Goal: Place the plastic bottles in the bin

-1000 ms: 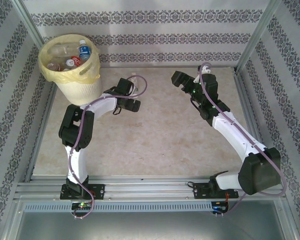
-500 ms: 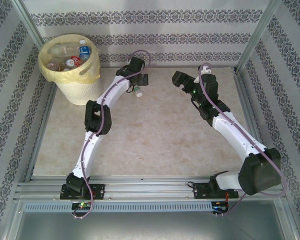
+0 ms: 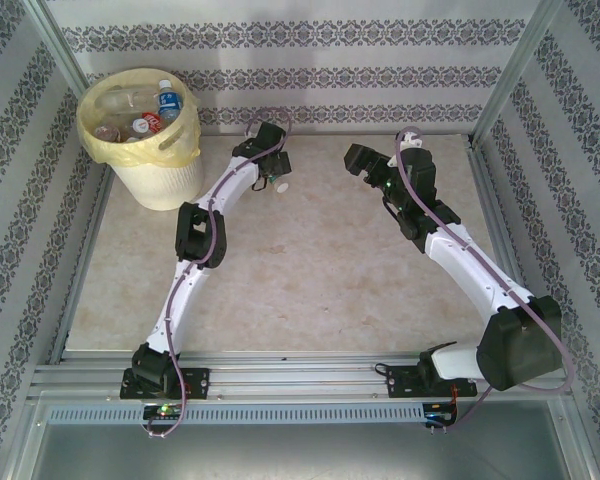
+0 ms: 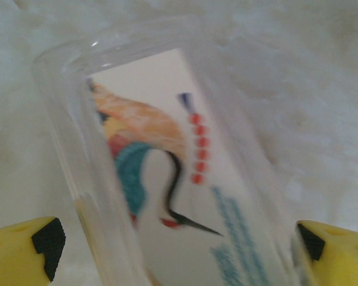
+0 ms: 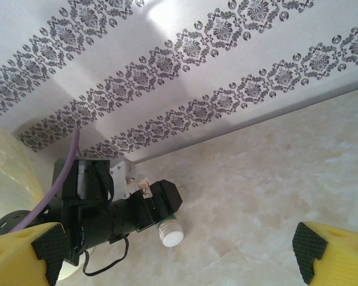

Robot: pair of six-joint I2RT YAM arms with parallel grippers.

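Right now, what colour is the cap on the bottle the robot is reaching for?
White. The cap of the bottle shows best in the right wrist view.

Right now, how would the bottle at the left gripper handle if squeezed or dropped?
Probably light: the bottle looks empty. Its clear wall may buckle in the jaws of the left gripper. Squarish with flat sides, it would hardly roll.

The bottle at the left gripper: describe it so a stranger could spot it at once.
Find the cream bin at the table's far left corner, then the left gripper just right of it. Its open fingers are around a clear white-capped bottle, lying outside the bin, unlike the bottles inside, its label showing a bird and red dots.
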